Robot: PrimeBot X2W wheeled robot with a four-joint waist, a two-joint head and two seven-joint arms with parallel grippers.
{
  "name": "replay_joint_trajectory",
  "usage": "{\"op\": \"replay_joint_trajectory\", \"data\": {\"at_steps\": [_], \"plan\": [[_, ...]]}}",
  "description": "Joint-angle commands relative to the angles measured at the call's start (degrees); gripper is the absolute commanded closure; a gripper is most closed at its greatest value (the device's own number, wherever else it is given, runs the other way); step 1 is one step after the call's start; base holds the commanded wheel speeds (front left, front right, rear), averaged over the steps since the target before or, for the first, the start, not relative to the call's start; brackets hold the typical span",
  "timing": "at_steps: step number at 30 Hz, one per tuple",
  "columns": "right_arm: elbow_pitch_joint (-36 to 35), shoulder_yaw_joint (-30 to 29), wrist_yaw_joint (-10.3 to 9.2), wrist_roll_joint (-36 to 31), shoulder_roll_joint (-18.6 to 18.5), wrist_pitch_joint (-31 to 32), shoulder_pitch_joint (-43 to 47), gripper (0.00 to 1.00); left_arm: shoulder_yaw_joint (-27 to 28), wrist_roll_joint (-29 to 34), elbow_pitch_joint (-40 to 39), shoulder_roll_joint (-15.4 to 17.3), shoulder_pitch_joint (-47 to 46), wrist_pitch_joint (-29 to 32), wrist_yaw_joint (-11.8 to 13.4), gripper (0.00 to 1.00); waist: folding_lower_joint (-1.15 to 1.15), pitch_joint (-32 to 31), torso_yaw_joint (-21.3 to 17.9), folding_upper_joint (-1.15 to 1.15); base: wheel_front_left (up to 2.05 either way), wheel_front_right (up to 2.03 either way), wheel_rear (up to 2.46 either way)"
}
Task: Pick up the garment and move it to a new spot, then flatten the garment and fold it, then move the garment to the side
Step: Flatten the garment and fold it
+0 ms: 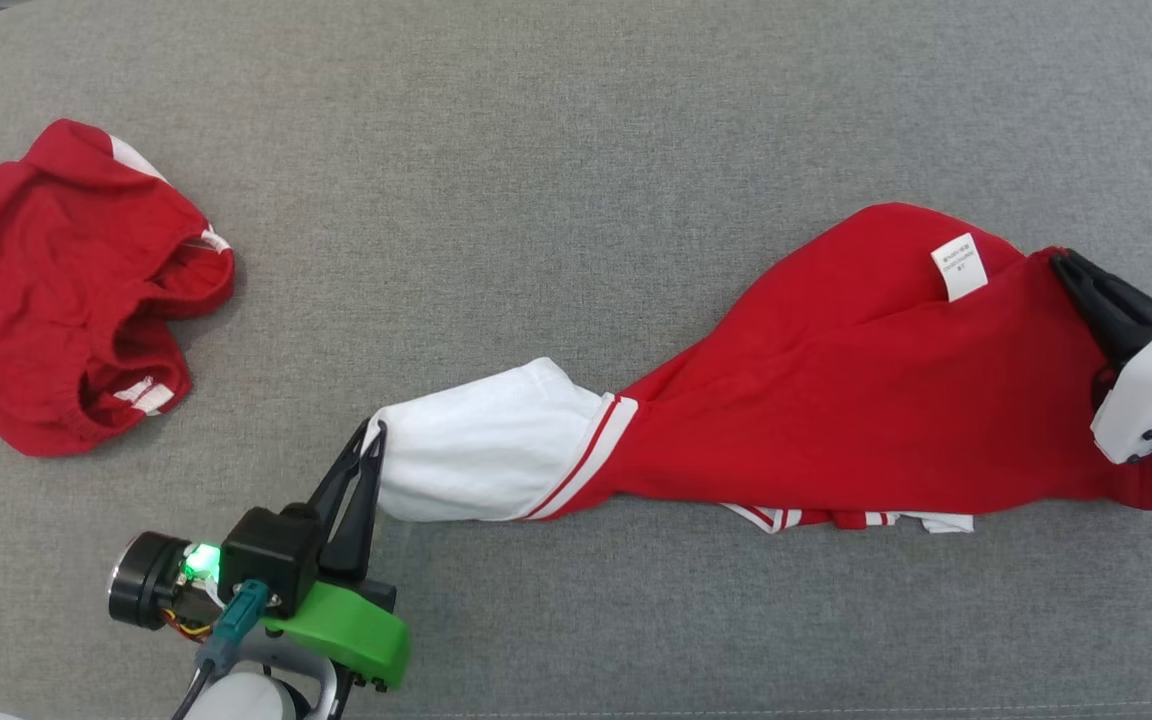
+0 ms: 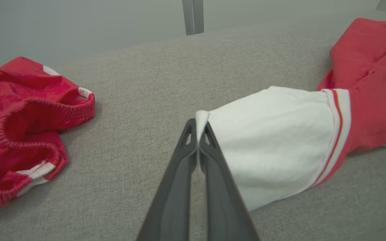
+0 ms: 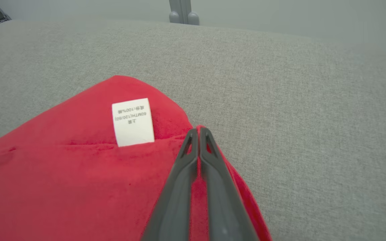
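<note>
Green plastic bracket point(image 1: 351, 630) noted at the lower left of the head view, on the left arm. Just above it, the left gripper point(image 1: 374, 432) is seen with its dark fingers pressed together on the outer edge of the white sleeve point(image 1: 481, 450). In the left wrist view a white fold of cuff is pinched between the tips of the left gripper point(image 2: 198, 124).

The garment point(image 1: 836, 400), a red top with white sleeves and red-and-white trim, is laid out in a long diagonal band from lower centre to centre right of the head view. It lies twisted and rumpled rather than flat. A white care label point(image 1: 959, 266) is exposed near its upper right end.

At the right edge of the frame, the right gripper point(image 1: 1064, 262) is recorded at the red corner of the garment. In the right wrist view the fingers of the right gripper point(image 3: 198, 131) are closed together, with red cloth caught between the tips.

Well apart, at the upper left, red shorts point(image 1: 56, 290) are left crumpled. Everything is borne on a grey woven surface point(image 1: 556, 140), which runs to the top of the frame.
</note>
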Motion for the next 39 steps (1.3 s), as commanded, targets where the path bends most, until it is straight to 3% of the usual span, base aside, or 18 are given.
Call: {"op": "replay_joint_trajectory", "data": {"at_steps": [1,9,14,20,23,26,32,36,39], "plan": [[-0.55,-0.30,0.00,-0.23,-0.68,-1.02,-0.97,1.00,0.27,0.73,-0.29,0.38,-1.09,-0.49,0.05,1.00,0.00,-0.34,-0.22,0.00,0.00,0.00,0.00],[-5.25,-5.01,0.00,0.80,-3.10,-6.92,-5.51,1.00,3.95,2.51,-6.14,4.97,-10.60,-0.53,-2.46,1.00,0.00,-0.06,-2.16,0.00,0.00,0.00,0.00],[-5.71,-7.31,0.00,-1.70,-3.79,-8.97,-15.54,1.00,7.93,3.58,-10.52,8.35,-24.07,3.58,-5.81,1.00,0.00,3.26,-3.80,0.00,0.00,0.00,0.00],[-0.86,-7.27,0.00,-7.38,-1.56,-10.55,-34.17,1.00,9.85,6.19,-6.10,8.64,-48.41,7.28,-13.90,1.00,0.00,10.66,-5.47,0.00,0.00,0.00,0.00],[3.65,-7.41,0.00,-11.24,1.30,-12.19,-44.83,1.00,8.96,9.07,0.07,7.34,-61.73,7.13,-18.36,1.00,0.00,14.70,-6.29,0.00,0.00,0.00,0.00],[8.65,-6.74,0.00,-15.60,3.99,-15.21,-53.77,1.00,8.45,11.61,6.95,5.79,-72.48,5.39,-20.97,1.00,0.00,17.22,-7.23,0.00,0.00,0.00,0.00],[15.00,-7.72,0.00,-24.11,6.83,-19.44,-66.69,1.00,7.67,16.84,18.86,2.04,-89.63,-3.92,-22.32,1.00,0.00,21.40,-7.35,0.00,0.00,0.00,0.00],[10.14,-9.80,0.00,-29.87,6.56,-19.62,-68.86,1.00,8.16,19.03,21.60,-0.14,-95.59,-6.28,-21.67,1.00,0.00,24.61,-6.22,0.00,0.00,0.00,0.00],[5.55,-12.10,0.00,-31.92,7.08,-19.61,-65.40,1.00,9.71,18.82,17.31,-0.73,-93.30,-6.43,-20.83,1.00,0.00,26.49,-5.31,0.00,0.00,0.00,0.00]]}}
